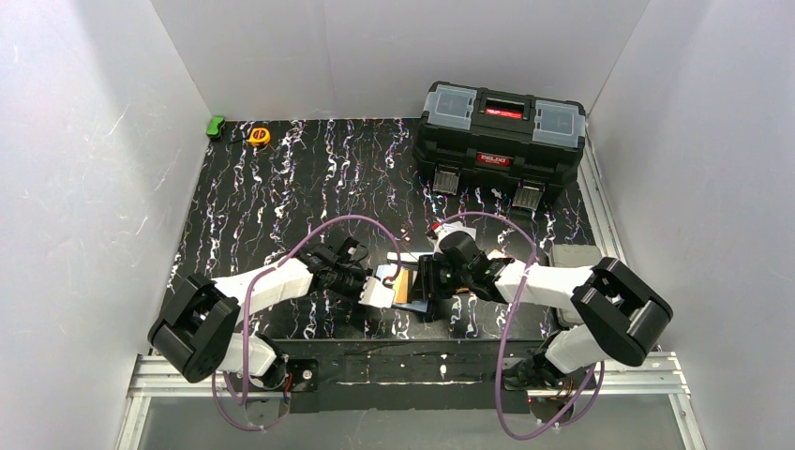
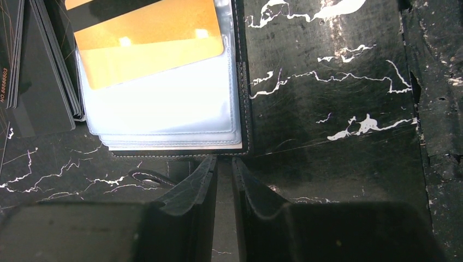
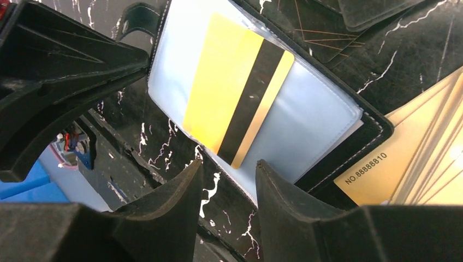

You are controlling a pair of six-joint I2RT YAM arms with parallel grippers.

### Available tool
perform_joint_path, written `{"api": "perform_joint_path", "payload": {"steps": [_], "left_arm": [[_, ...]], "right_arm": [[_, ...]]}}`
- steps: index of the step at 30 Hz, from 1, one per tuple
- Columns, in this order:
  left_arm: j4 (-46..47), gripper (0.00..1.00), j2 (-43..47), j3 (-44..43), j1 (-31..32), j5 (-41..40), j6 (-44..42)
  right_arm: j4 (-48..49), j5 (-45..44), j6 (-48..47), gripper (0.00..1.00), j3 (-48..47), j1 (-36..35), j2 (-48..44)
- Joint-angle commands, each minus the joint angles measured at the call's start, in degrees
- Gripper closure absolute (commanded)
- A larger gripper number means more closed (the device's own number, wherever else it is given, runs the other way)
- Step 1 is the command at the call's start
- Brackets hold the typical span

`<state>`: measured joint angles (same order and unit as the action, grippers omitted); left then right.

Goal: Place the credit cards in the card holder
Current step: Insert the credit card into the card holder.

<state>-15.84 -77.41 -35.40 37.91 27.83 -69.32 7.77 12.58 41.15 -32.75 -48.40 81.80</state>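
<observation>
1 yellow card (image 3: 235,93) sits partway in the open holder (image 3: 377,131); more cards (image 3: 426,147) wait beside it. The right gripper (image 3: 229,169) is spread and empty. The left gripper (image 2: 224,164) is almost pressed together at the holder's edge; I cannot tell if it pinches.

You can read "NO.88888810" on a loose gold card (image 3: 377,177). A dark card (image 2: 6,65) carries a similar number, partly cut off. The toolbox (image 1: 502,136) labels are illegible.
</observation>
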Motion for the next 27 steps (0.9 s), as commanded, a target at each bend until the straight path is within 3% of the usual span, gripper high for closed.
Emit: {"api": "perform_joint_path", "payload": {"steps": [1, 27], "left_arm": [[-2.54, 0.84, 0.84, 1.44, 0.42, 1.52, 1.61], [-2.02, 0.85, 2.56, 3.14, 1.86, 2.07, 0.32]], "right_arm": [[1.53, 0.67, -0.42, 0.52, -0.31, 0.06, 1.98], [3.57, 3.94, -0.63, 0.55, -8.92, -2.1, 10.96]]}}
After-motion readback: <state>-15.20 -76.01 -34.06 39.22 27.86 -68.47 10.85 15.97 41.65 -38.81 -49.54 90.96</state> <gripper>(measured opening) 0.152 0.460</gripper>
